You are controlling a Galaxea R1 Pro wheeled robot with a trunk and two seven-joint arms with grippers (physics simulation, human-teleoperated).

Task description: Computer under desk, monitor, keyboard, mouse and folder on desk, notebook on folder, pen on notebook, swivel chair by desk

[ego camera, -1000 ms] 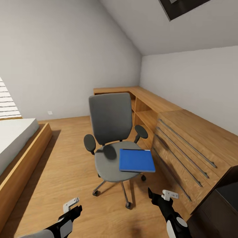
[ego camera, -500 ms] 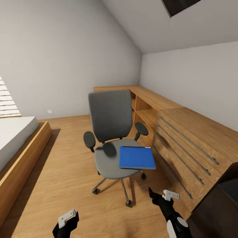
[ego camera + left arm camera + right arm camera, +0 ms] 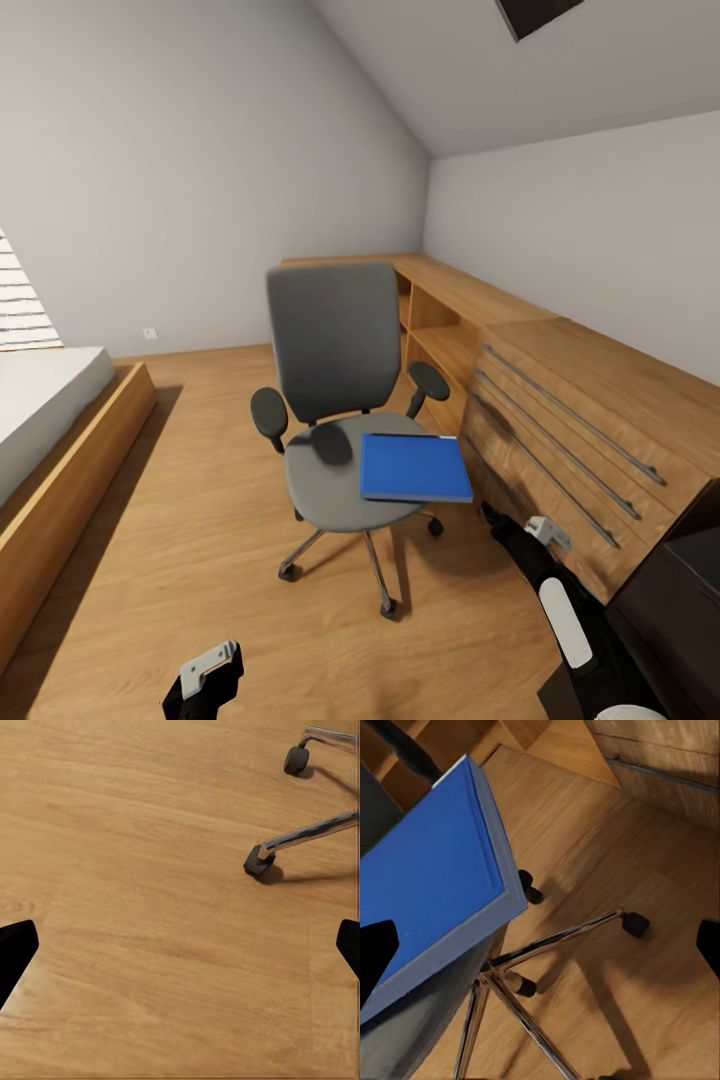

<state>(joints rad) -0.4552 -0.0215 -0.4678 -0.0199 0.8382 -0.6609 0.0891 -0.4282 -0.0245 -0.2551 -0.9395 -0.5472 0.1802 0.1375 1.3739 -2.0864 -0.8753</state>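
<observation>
The folder (image 3: 415, 467) lies flat on the swivel chair (image 3: 340, 400) seat, its corner overhanging just ahead of our right hand (image 3: 520, 530), spread wide and empty. We judge it thin, light, stiff, slick-faced: pinch that overhanging edge. Left hand (image 3: 205, 680) wide, empty.

A: What's the room like?
B: Attic, with sloped pale grey walls (image 3: 180, 150) and a dark skylight (image 3: 535, 14) up in the slope.
A: And the floor?
B: Light wood planks (image 3: 190, 520), with shadows under the chair and beside the bed.
A: Furniture?
B: A low wooden bed (image 3: 60, 440) on the left beside slatted blinds (image 3: 18, 300), and a wooden dresser (image 3: 570, 420) with long bar handles on the right, open shelving (image 3: 440, 325) behind it.
</observation>
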